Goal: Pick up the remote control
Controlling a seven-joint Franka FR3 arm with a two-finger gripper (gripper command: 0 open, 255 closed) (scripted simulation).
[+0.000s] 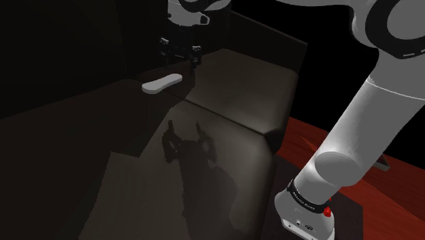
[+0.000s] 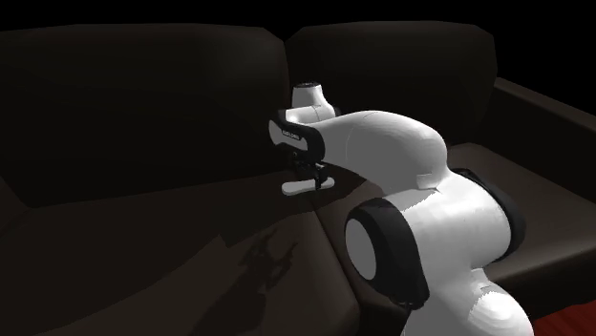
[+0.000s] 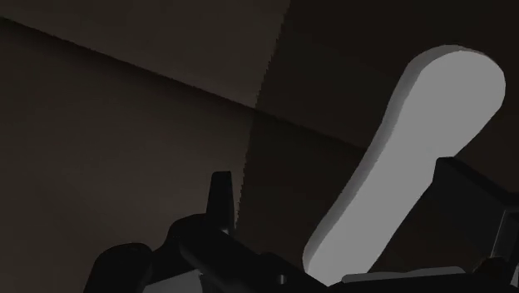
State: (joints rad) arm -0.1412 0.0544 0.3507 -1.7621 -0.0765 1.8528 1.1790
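Claw (image 1: 180, 58): black, at the upper middle of the shoulder view, pointing down over a sofa seat
Fingers (image 3: 220, 196): spread apart, clasping nothing; in the wrist view one stands on bare cushion and the other overlaps the remote's edge; whether it touches cannot be told
Remote control (image 1: 161, 83): plain white, long, with one wider rounded end; lying flat on the seat just below and left of the claw in the shoulder view, close to the foot of the backrest
Sofa (image 1: 238, 82): dark brown; a seam between two seat cushions runs beside the remote
Shadow (image 1: 187, 146): two-pronged outline of the claw on the seat, centre of the shoulder view
Arm (image 1: 368, 129): white with dark joints, rising from the lower right
Floor (image 1: 320, 140): reddish, at the right beside the sofa
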